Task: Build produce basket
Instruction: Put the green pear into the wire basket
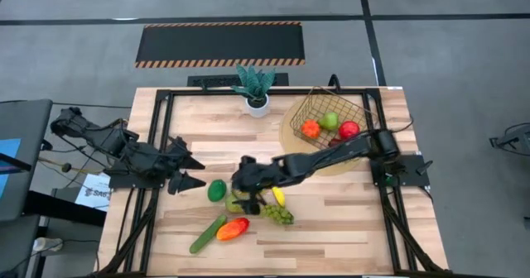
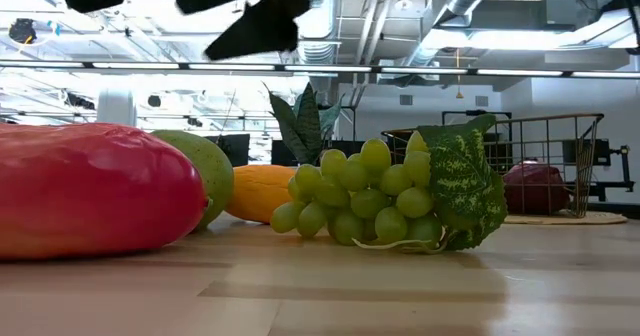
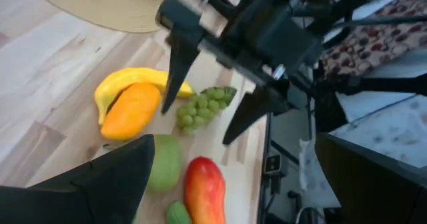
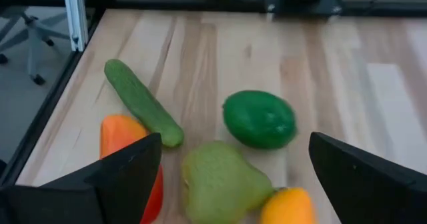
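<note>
At the table's far right corner the basket [image 1: 319, 104] sits on a round mat [image 1: 298, 141], already holding three fruits. Mid-table lies the loose produce: cucumber [image 4: 141, 101], red-orange mango [image 1: 234, 227], grapes [image 2: 375, 194], pear [image 4: 219, 182], lime [image 4: 259, 119]. The right gripper [image 4: 227, 177] hangs wide open over the pear — empty. The left gripper [image 1: 195, 171] waits open beside the lime. The pear looks light, rigid and smooth, likely slippery — best pinched across its broad belly.
</note>
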